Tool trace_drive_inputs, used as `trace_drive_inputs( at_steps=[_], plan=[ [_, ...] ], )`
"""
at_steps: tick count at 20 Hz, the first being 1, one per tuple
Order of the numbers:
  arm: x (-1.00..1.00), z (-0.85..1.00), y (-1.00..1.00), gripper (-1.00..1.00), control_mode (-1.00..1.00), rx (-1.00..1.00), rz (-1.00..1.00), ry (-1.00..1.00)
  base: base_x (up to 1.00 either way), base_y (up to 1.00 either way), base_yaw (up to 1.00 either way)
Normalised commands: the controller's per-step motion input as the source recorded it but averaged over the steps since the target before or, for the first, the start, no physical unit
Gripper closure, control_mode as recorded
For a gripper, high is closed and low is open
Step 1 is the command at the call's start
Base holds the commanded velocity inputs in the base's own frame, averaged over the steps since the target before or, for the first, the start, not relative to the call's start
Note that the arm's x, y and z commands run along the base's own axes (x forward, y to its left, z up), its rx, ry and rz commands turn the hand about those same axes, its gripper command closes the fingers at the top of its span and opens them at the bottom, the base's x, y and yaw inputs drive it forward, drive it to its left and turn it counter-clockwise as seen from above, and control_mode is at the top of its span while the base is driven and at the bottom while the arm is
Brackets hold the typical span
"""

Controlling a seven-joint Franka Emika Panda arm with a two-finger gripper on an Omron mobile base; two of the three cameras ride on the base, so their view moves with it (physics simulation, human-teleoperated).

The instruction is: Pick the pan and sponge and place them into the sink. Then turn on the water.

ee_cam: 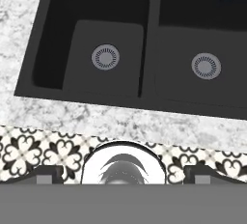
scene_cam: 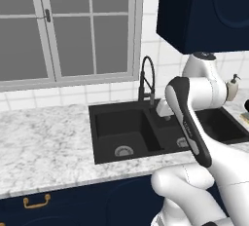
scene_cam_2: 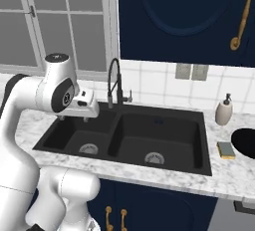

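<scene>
The black double-basin sink (scene_cam_2: 164,125) is set in the marble counter, with a round silver drain in each basin. It also shows from above in the hand view as the sink (ee_cam: 149,39). My gripper (scene_cam_2: 74,118) hangs open and empty over the left basin, near the sink's left rim. In the left base view the gripper (scene_cam: 165,117) is above the centre divider. The fingertips (ee_cam: 48,175) stand wide apart. The yellow sponge (scene_cam_2: 225,149) lies on the counter right of the sink. Beside it sits the black pan (scene_cam_2: 245,143), cut off by the frame edge, handle out of view. The gooseneck faucet (scene_cam_2: 115,85) stands behind the sink, no water running.
A cream soap dispenser (scene_cam_2: 224,110) stands at the sink's back right corner. Dark blue upper cabinets (scene_cam_2: 184,16) hang over the sink's right half, and a window (scene_cam: 73,25) is behind the counter on the left. Marble counter (scene_cam: 44,137) stretches left of the sink.
</scene>
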Motion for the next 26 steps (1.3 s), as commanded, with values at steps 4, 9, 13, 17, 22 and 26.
trace_drive_inputs(
  at_steps=[4, 9, 13, 17, 22, 26],
  plan=[
    [0.00, 0.00, 0.00, -1.00, 1.00, 0.00, 0.00, 0.00, -0.08, -0.44, 0.00],
    [0.00, 0.00, 0.00, -1.00, 1.00, 0.00, 0.00, 0.00, -0.03, -0.46, 0.00],
    [0.00, 0.00, 0.00, -1.00, 1.00, 0.00, 0.00, 0.00, 0.00, -0.46, 0.00],
    [0.00, 0.00, 0.00, -1.00, 1.00, 0.00, 0.00, 0.00, 0.00, -0.46, 0.00],
    [0.00, 0.00, 0.00, -1.00, 1.00, 0.00, 0.00, 0.00, 0.00, -0.44, 0.00],
    [0.00, 0.00, -0.16, -1.00, -1.00, 0.00, 0.00, 0.00, 0.00, -0.22, 0.00]
  ],
)
